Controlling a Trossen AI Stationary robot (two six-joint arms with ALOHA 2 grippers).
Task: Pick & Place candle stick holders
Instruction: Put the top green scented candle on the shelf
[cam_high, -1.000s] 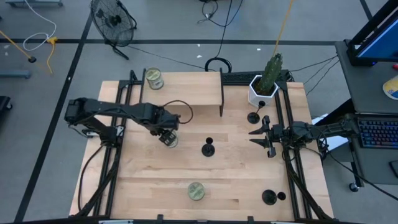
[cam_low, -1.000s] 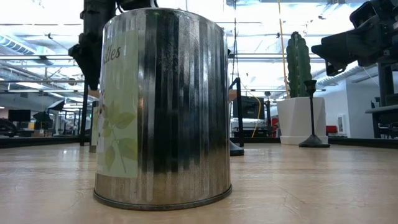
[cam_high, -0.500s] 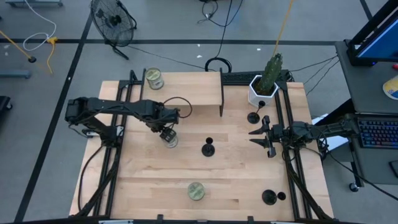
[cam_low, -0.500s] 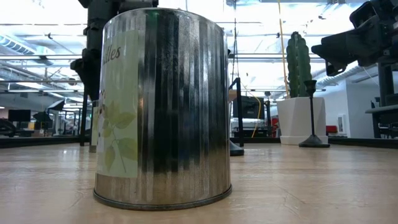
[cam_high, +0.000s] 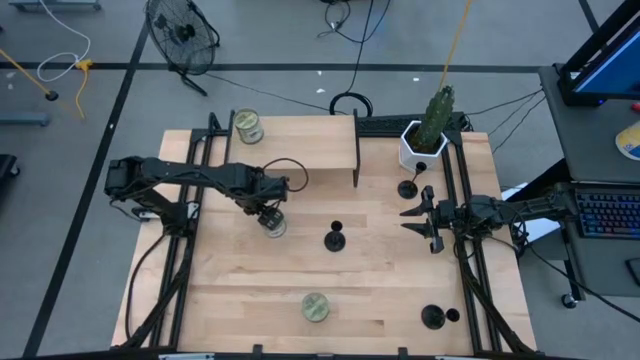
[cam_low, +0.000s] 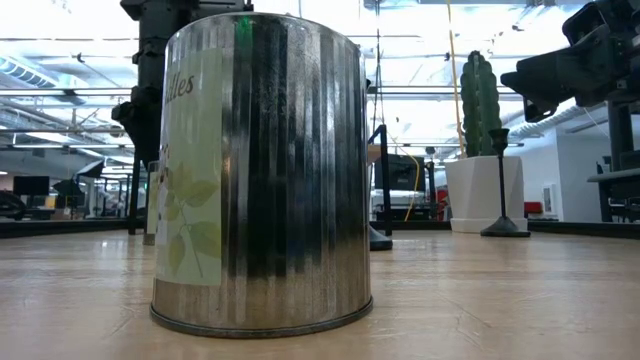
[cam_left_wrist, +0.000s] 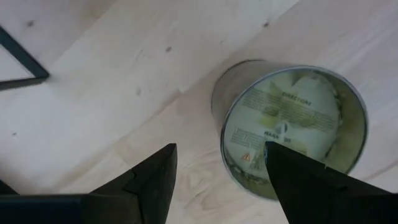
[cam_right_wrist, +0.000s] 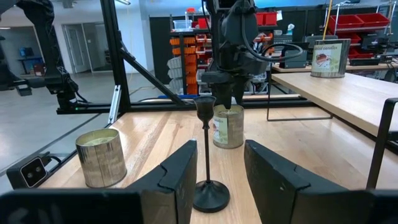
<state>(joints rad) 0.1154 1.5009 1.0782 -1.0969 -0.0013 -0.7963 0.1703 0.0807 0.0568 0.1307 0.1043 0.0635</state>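
Observation:
Three black candle stick holders stand upright on their round bases: one at the table's middle (cam_high: 335, 240), one by the cactus pot (cam_high: 407, 188), one near the front right corner (cam_high: 432, 318). My left gripper (cam_high: 265, 212) is open just over and beside a metal candle tin (cam_high: 276, 228); the left wrist view looks down on the tin (cam_left_wrist: 292, 134) with the fingers apart above it. My right gripper (cam_high: 404, 221) is open and empty at the right. It points toward the middle holder (cam_right_wrist: 207, 155), which stands some way ahead of it.
A second tin (cam_high: 247, 127) stands at the far left and a third (cam_high: 315, 307) near the front edge, filling the low view (cam_low: 260, 170). A cactus in a white pot (cam_high: 425, 135) and a black frame stand (cam_high: 357, 150) are at the back.
My left gripper has come down a little over the tin. The tin has stayed where it was.

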